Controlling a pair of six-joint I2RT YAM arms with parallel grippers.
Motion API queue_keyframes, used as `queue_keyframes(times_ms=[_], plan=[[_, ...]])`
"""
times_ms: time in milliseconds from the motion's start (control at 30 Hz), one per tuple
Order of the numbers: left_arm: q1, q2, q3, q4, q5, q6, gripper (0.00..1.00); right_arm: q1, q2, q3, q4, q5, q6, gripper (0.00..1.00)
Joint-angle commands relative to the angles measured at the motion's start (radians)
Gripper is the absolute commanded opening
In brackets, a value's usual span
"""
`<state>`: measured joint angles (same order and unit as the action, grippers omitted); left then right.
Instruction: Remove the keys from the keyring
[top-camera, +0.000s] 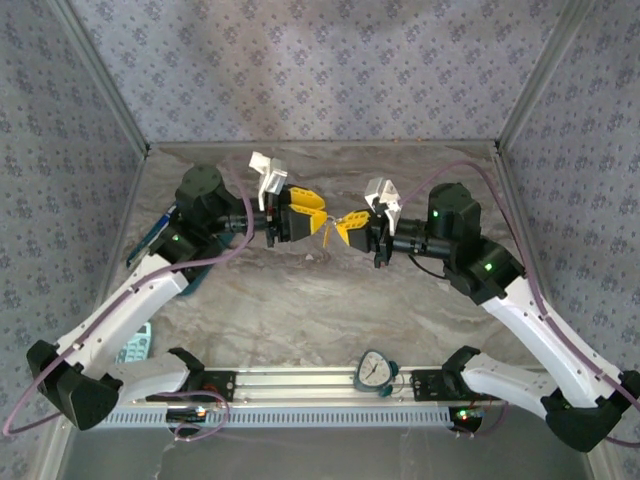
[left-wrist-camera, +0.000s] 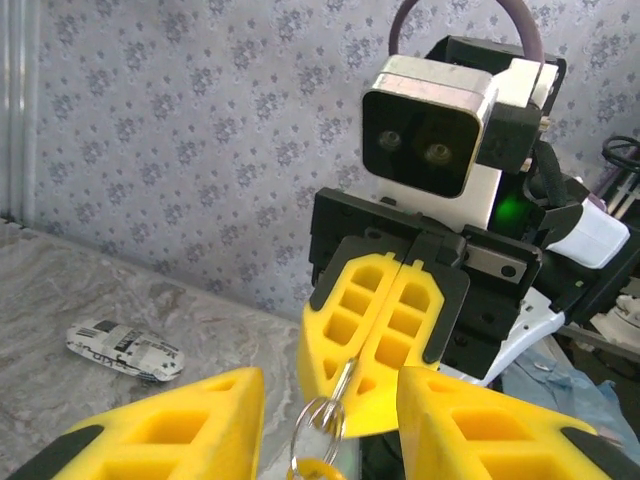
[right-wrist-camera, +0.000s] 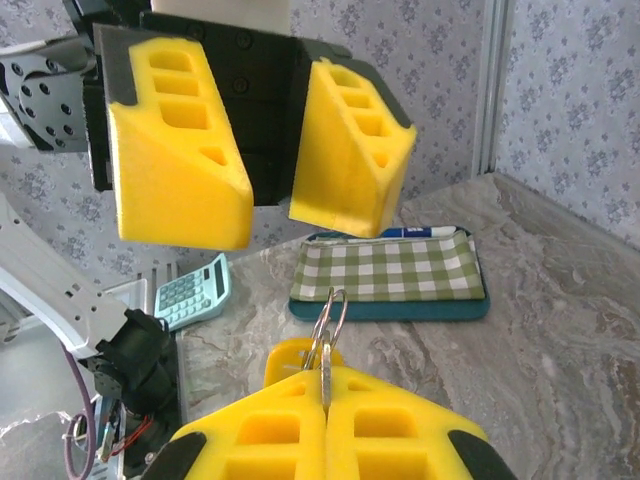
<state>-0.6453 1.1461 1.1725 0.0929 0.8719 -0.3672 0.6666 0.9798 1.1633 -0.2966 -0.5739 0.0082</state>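
— Where's the keyring (right-wrist-camera: 332, 315)?
— It's poking straight out of the right gripper (right-wrist-camera: 325, 385), whose jaws are pressed together on it, with the rings edge-on along their seam.
— And the key (right-wrist-camera: 298, 352)?
— Yellow head, tucked just beside those tips, I think.
— The left gripper (right-wrist-camera: 268, 215)?
— Facing the right gripper head-on, jaws apart, holding nothing. The gap lines up with the ring, so the pull looks like its job.

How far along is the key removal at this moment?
Done: nothing evident; a yellow-headed key appears to hang on the keyring. In hand: the right gripper is shut on that keyring, held off the table; the left gripper faces it, open. Left: working the keys off.
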Motion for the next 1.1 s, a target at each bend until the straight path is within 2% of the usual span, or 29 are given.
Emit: queue_keyframes(times_ms=[0, 367, 467, 633, 700, 833, 967, 1067], plan=[[-0.018, 0.021, 0.06, -0.044, 0.045, 0.044, 0.4, 0.007, 0.003, 0.021, -0.01, -0.029, 0.006, 0.0], [-0.027, 0.046, 0.085, -0.103, 0.048, 0.085, 0.35, 0.009, 0.004, 0.021, -0.021, -0.034, -0.001, 0.0], [-0.029, 0.048, 0.087, -0.113, 0.05, 0.091, 0.29, 0.008, 0.002, 0.021, -0.023, -0.033, -0.001, 0.0], [-0.031, 0.038, 0.077, -0.113, 0.052, 0.094, 0.12, 0.008, 0.001, 0.055, -0.025, -0.025, -0.004, 0.0], [-0.031, 0.033, 0.074, -0.113, 0.05, 0.095, 0.11, 0.008, 0.001, 0.056, -0.026, -0.021, -0.005, 0.0], [-0.03, 0.027, 0.069, -0.113, 0.053, 0.097, 0.0, 0.007, -0.001, 0.058, -0.028, -0.017, -0.005, 0.0], [-0.03, 0.01, 0.049, -0.086, 0.01, 0.077, 0.0, 0.005, -0.01, 0.045, -0.011, -0.009, 0.005, 0.0], [-0.014, -0.023, 0.001, -0.007, -0.04, 0.026, 0.0, 0.001, -0.037, -0.001, 0.037, 0.012, 0.023, 0.0]])
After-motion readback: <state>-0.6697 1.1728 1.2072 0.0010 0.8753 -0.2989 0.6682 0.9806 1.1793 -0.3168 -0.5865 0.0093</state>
